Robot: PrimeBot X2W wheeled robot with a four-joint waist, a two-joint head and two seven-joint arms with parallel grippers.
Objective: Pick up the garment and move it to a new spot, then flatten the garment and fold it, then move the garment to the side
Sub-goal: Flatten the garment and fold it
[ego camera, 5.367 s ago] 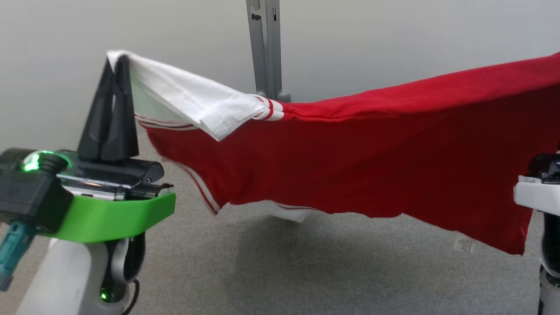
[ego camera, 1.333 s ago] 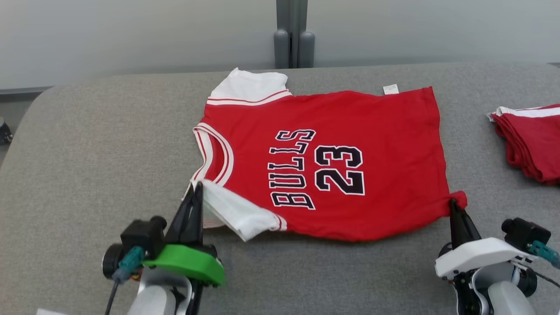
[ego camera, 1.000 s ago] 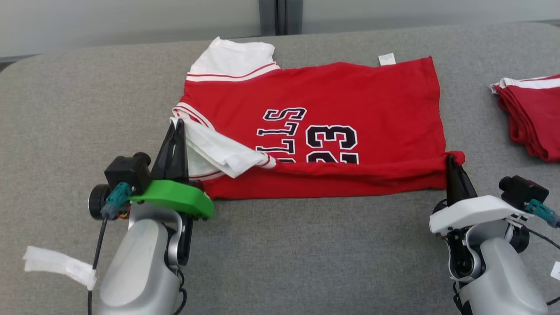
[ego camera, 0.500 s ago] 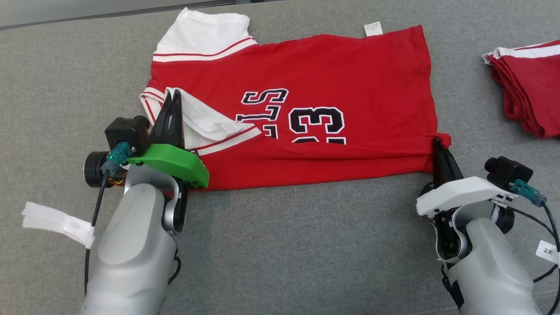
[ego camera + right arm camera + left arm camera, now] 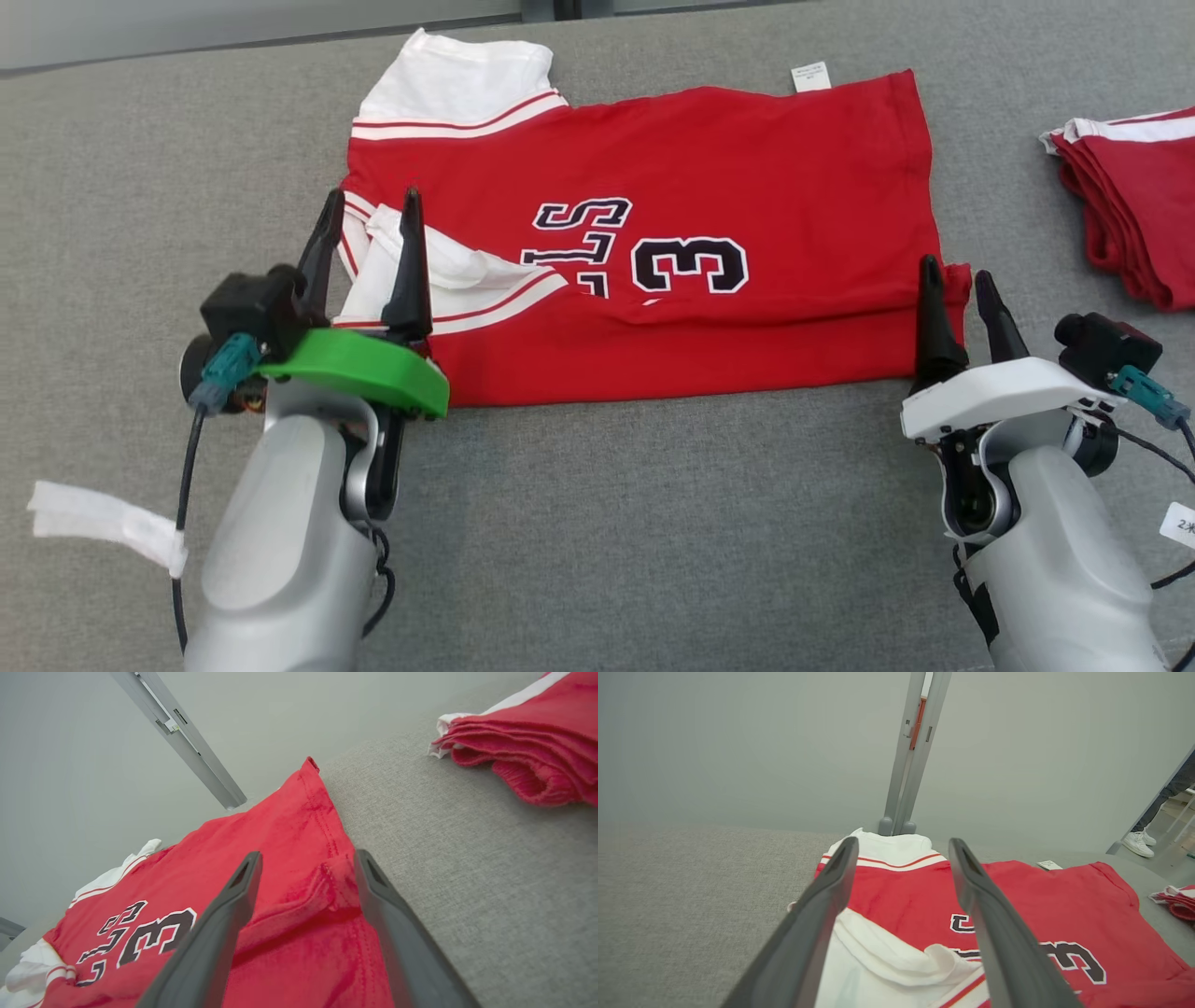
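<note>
Across the wide grey cloth table (image 5: 653,523), the red cotton jersey with white sleeves (image 5: 747,159) lies in the middle, its near edge folded over. A moment ago both pinchers squeezed it. Now the left gripper (image 5: 372,196) gapes around the near-left sleeve and the right gripper (image 5: 954,271) around the near-right corner, probably so the fold stays down.

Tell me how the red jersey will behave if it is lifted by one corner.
Likely floppy: the red jersey lies limp, its near edge folded over and its white sleeve crumpled, so it would probably drape. It looks thin, so probably light. On the fabric-covered table it may bunch rather than slide.
</note>
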